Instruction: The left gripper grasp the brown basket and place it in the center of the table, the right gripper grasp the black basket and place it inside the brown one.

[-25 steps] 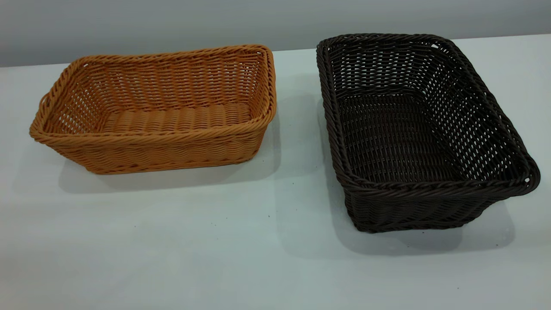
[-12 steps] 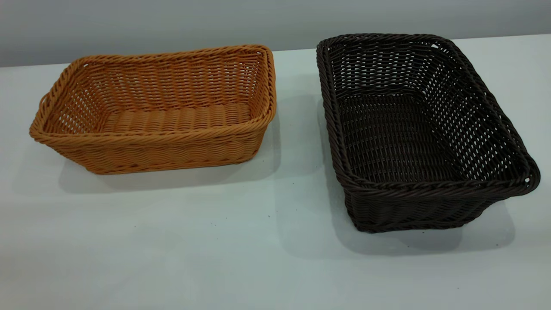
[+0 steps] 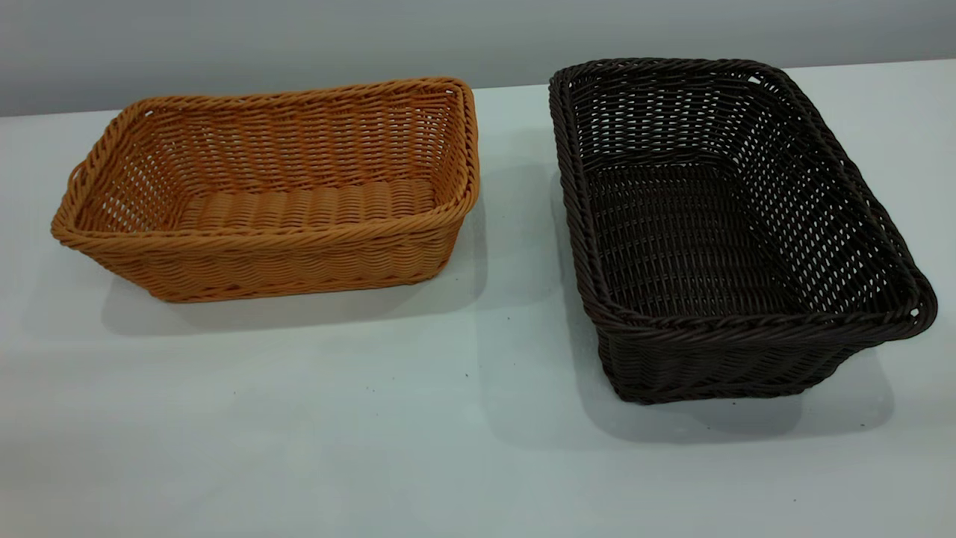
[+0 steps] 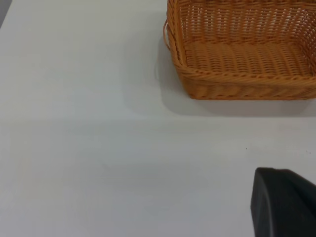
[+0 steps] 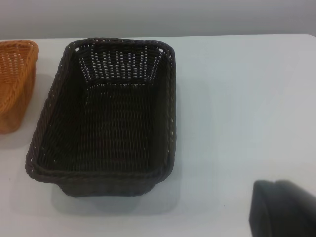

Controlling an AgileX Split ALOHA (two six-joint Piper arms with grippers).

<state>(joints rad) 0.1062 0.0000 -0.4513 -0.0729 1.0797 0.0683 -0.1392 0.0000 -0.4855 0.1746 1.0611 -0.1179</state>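
Note:
The brown basket (image 3: 261, 240) stands empty on the left half of the white table (image 3: 418, 433), long side toward the camera. To its right the black basket (image 3: 747, 323) stands empty, turned end-on. A strip of bare table separates them. Neither arm appears in the exterior view. In the left wrist view only a black part of the left gripper (image 4: 284, 205) shows, well short of the brown basket (image 4: 237, 75). The right wrist view shows a black part of the right gripper (image 5: 284, 207), apart from the black basket (image 5: 98, 176).
A grey wall (image 3: 478, 37) runs behind the table's far edge. White tabletop with a few dark specks (image 3: 467, 375) stretches in front of both baskets.

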